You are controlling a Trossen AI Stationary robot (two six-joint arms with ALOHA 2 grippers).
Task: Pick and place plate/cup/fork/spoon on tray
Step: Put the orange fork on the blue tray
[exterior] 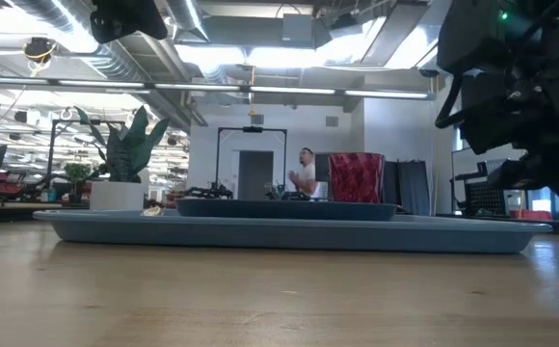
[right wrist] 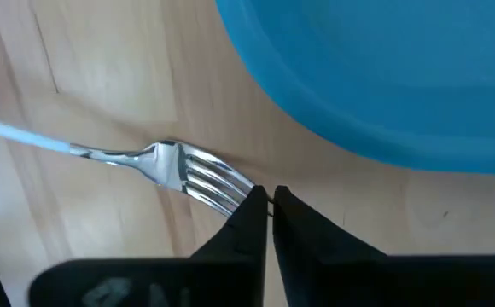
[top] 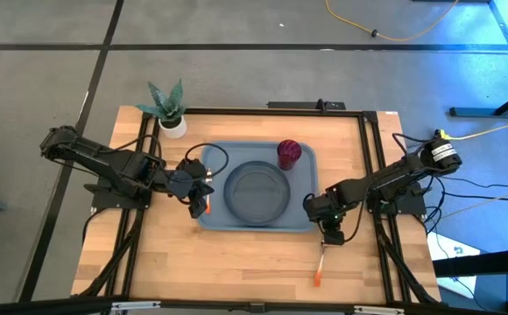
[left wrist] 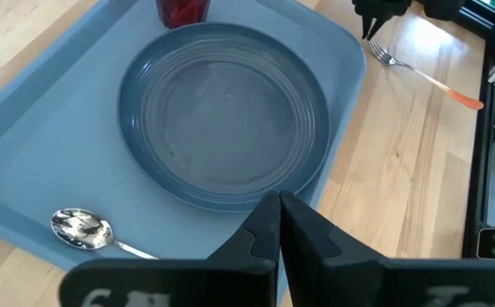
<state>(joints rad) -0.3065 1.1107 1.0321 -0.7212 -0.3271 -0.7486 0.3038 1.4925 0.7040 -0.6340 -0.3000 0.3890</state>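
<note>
Wooden table (top: 254, 254), fork (right wrist: 183, 170) touching right gripper (right wrist: 269, 200)

The grey-blue plate (top: 257, 192) sits mid-tray (top: 215, 219), red cup (top: 289, 153) at its one o'clock, spoon (left wrist: 82, 228) at nine. The orange-handled fork (top: 321, 267) lies on the table at five o'clock.

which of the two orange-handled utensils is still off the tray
The fork: it lies on the bare wood beside the tray, while the spoon rests with its bowl inside the tray.

two dark jointed arms (top: 105, 162), black cables, tapered black claw fingers (right wrist: 239, 226), white wrist marking.
</note>
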